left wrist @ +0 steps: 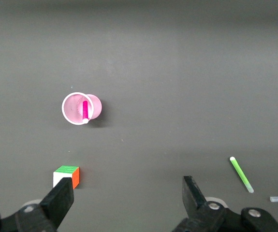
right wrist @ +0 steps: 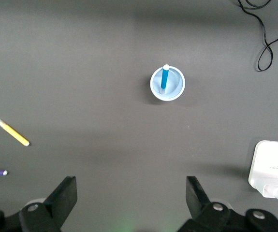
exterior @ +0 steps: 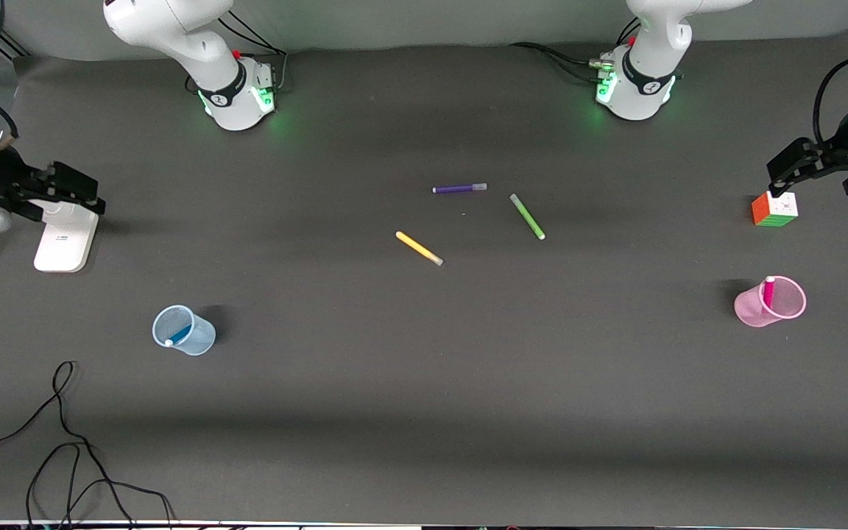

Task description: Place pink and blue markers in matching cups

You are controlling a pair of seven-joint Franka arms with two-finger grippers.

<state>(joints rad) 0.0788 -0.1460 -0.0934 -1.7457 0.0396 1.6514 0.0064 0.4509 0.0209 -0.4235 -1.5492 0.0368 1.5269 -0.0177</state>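
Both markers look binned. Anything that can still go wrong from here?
1. The pink marker leans on the rim of the pink cup; a bump might tip the cup.
2. The blue marker leans the same way in the blue cup.
3. The left gripper hangs open just above the puzzle cube; dropping lower could knock it. The right gripper, open, is over the white block.

Translucent plastic pink cup (exterior: 771, 303) and blue cup (exterior: 184, 330) on matt table (exterior: 424, 412).
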